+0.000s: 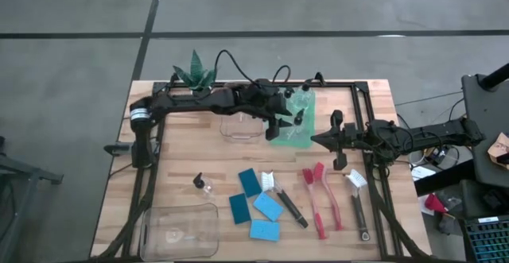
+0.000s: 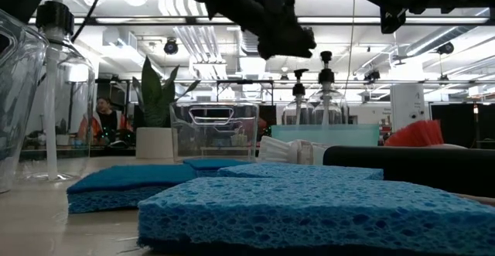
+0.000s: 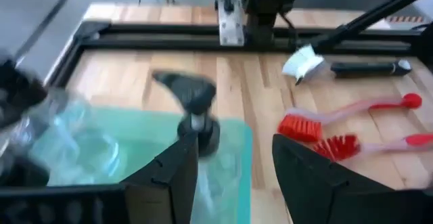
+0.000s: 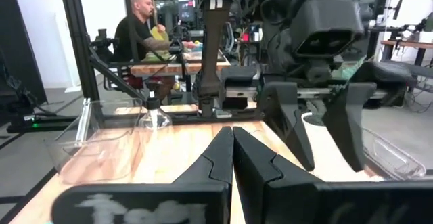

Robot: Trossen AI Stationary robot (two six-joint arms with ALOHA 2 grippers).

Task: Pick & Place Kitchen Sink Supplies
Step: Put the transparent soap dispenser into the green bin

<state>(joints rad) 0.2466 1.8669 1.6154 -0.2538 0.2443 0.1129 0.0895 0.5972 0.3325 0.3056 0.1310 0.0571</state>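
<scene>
My left gripper [image 1: 288,122] hangs open above the green bin [image 1: 306,132] at the table's far middle, with nothing between its fingers [image 3: 177,173]. Clear bottles with black pump tops [image 3: 195,112] stand in that bin, below the fingers. One more small bottle [image 1: 203,184] is on the wood toward the near left. Several blue sponges [image 1: 258,203] lie flat near the middle front. Beside them lie two red brushes [image 1: 322,199] and two black-handled brushes with white heads [image 1: 280,193] [image 1: 358,195]. My right gripper [image 1: 316,140] waits shut to the right of the green bin, level, above the table.
A clear bin [image 1: 238,126] stands just left of the green bin, and another clear bin [image 1: 180,231] sits at the near left corner. A potted plant [image 1: 195,72] stands at the far left edge. A black frame [image 1: 362,96] borders the table. A seated person [image 4: 145,38] shows beyond the table.
</scene>
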